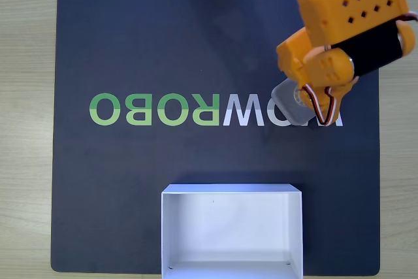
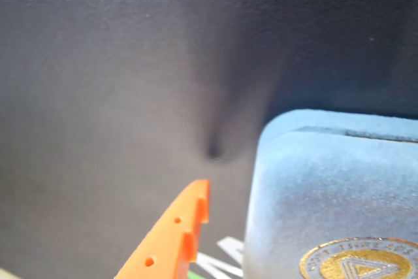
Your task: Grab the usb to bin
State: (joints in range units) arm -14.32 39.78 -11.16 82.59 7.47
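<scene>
Saw the usb (image 1: 287,104) flat on the dark mat (image 1: 163,44) under the orange gripper (image 1: 312,99), jaw spread impossible to tell, well apart from the white bin (image 1: 297,227) with its bare floor.

Matt grey usb (image 2: 326,187), pebbled dark mat (image 2: 117,83).
</scene>
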